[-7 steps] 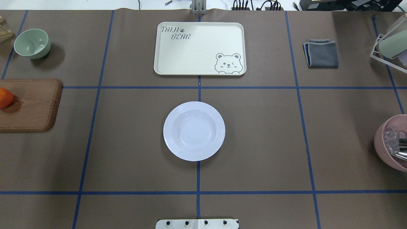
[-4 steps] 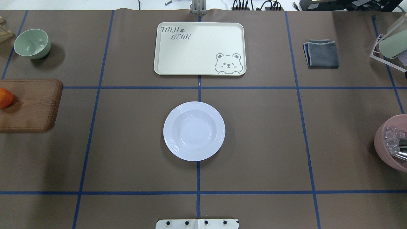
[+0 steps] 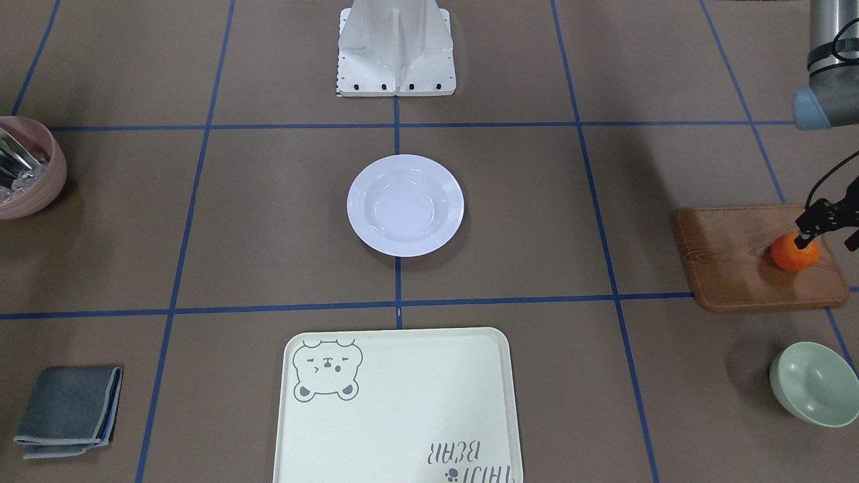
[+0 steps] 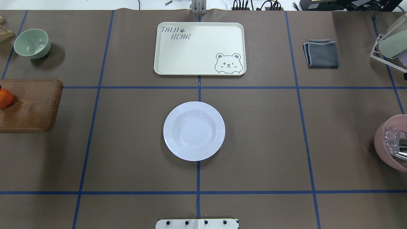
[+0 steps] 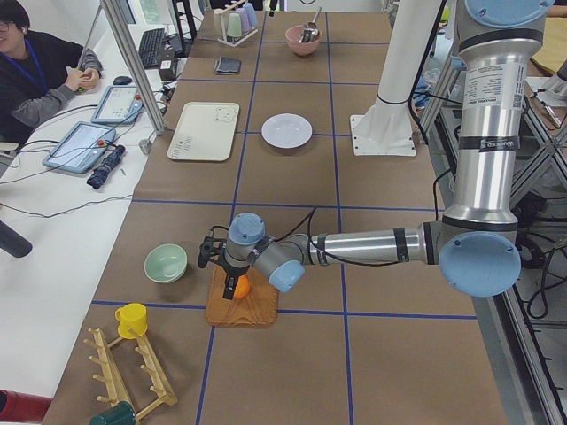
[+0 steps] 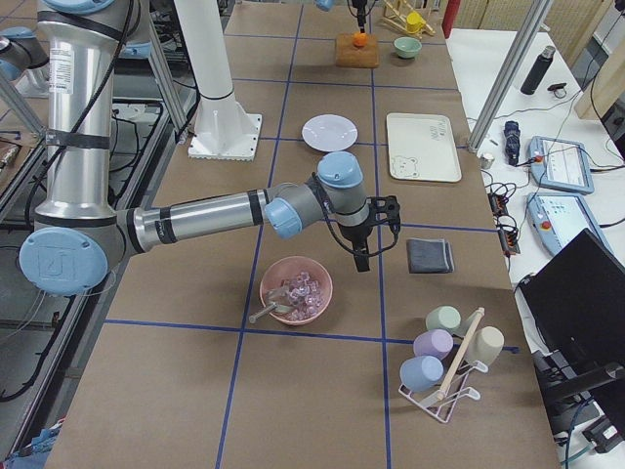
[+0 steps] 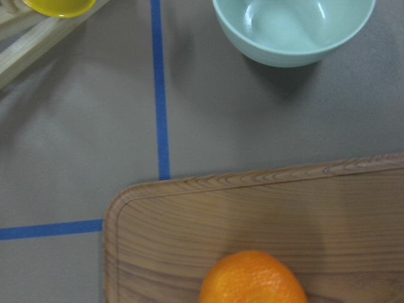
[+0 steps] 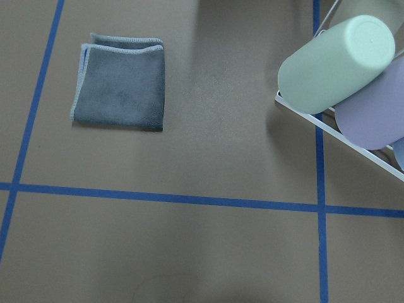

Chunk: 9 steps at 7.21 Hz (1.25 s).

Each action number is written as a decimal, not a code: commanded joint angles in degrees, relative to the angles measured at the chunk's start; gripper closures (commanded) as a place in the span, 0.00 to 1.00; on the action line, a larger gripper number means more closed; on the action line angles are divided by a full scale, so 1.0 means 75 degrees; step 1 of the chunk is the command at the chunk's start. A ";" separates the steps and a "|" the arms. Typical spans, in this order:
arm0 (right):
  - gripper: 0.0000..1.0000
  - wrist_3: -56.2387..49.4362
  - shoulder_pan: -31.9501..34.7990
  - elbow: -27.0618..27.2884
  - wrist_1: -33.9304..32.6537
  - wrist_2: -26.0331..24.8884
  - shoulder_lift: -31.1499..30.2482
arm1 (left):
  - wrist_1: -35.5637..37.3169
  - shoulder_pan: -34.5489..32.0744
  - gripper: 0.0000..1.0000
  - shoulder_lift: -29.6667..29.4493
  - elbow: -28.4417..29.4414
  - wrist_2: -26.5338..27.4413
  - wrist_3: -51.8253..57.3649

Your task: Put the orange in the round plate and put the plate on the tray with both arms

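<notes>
Brown paper covers the tabletop (image 4: 254,143), squared off by blue tape lines (image 4: 198,87). The round plate (image 4: 194,131) sits dead centre on the middle tape line, with open brown paper on every side and well apart from everything else. The tray (image 4: 199,47) lies along the tabletop edge farthest from the robot, in line with the plate. At the robot's left end, the orange (image 3: 794,252) rests on the wooden board (image 3: 738,261), toward its outer end. The green bowl (image 4: 32,43) stands near the board. The left gripper (image 3: 827,240) hangs right over the orange, fingers apart. The right gripper (image 6: 376,234) hovers between the pink bowl (image 6: 296,290) and the grey cloth (image 6: 430,256). Its fingers are apart. A person (image 5: 35,71) sits at a side desk.
</notes>
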 commanded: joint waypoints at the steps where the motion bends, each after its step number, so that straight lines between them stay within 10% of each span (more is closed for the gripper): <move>1: 0.00 0.0001 -0.0057 -0.0025 0.0002 -0.0012 0.0011 | -0.0005 0.0283 0.02 -0.0055 0.0151 0.0042 -0.0075; 5: 0.00 0.0001 -0.0104 -0.0025 0.0002 -0.0094 0.0000 | -0.0028 0.0636 0.03 -0.0288 0.0619 0.0078 -0.0028; 6: 0.00 0.0001 -0.0116 -0.0025 0.0002 -0.0094 0.0000 | -0.0028 0.0637 0.18 -0.0382 0.0748 0.0089 0.0007; 8: 0.00 -0.0011 -0.0116 -0.0036 0.0002 -0.0094 0.0000 | -0.0051 0.0648 1.00 -0.0407 0.0703 0.0090 0.0135; 9: 0.00 -0.0023 -0.0116 -0.0025 0.0014 -0.0082 0.0000 | -0.0063 0.0637 1.00 -0.0383 0.0331 -0.0003 0.0101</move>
